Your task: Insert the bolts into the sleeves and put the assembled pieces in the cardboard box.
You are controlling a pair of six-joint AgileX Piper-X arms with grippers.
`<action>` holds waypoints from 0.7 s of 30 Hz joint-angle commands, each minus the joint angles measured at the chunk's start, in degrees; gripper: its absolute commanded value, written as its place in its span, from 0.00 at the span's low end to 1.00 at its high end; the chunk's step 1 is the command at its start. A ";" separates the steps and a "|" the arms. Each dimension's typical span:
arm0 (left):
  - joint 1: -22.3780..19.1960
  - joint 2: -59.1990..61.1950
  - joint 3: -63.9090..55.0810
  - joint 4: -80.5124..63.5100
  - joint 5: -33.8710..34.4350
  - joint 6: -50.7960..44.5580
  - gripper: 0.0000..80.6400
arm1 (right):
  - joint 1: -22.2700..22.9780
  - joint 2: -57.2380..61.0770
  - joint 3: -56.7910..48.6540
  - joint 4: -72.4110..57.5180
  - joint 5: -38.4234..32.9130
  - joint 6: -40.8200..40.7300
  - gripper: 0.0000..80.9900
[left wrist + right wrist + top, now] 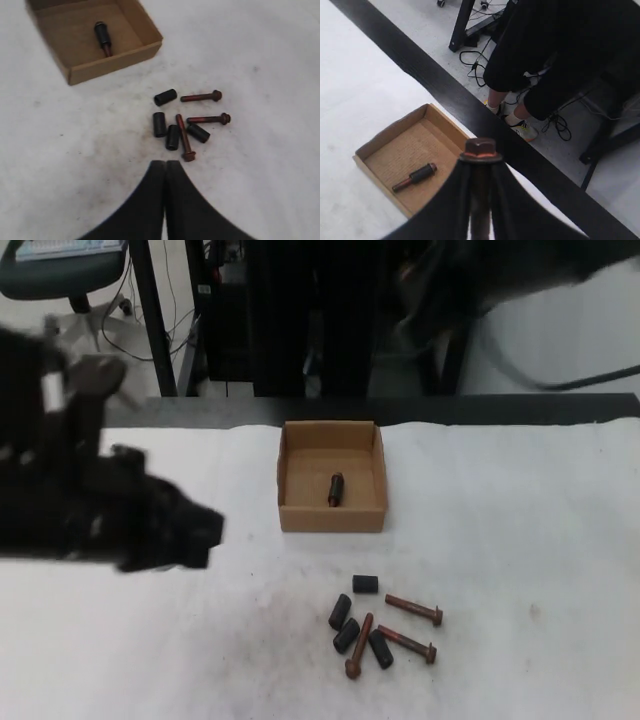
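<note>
The cardboard box (295, 472) stands mid-bench with one assembled piece (335, 489) lying in it. In front of it lie several black sleeves (346, 634) and three rusty bolts (414, 609) in a loose cluster. In the left wrist view my left gripper (165, 163) is shut and holds nothing; it hovers just short of the sleeves (159, 124) and bolts (209, 119), with the box (115, 60) beyond. My right gripper (480, 167) is shut on a bolt (480, 149), hex head out past the fingertips, high above the box (380, 141) and its assembled piece (415, 177).
A white cloth (520, 540) covers the bench, and a black strip (500, 408) marks its far edge. The left arm (120, 520) bulks over the bench's left side. Stand legs (150, 320) and cables are on the floor beyond.
</note>
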 commanded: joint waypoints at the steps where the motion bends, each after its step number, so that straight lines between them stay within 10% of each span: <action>1: -6.42 8.13 -6.81 -0.47 1.28 1.39 0.00 | -3.92 -4.18 -0.31 5.92 -4.96 0.44 0.01; 14: -20.26 47.72 -41.20 20.42 -8.45 23.26 0.02 | -20.17 -11.54 4.49 12.74 -17.19 0.44 0.01; 21: -20.26 56.81 -50.84 20.40 -9.74 30.28 0.51 | -20.82 -13.10 7.38 16.82 -17.58 0.26 0.01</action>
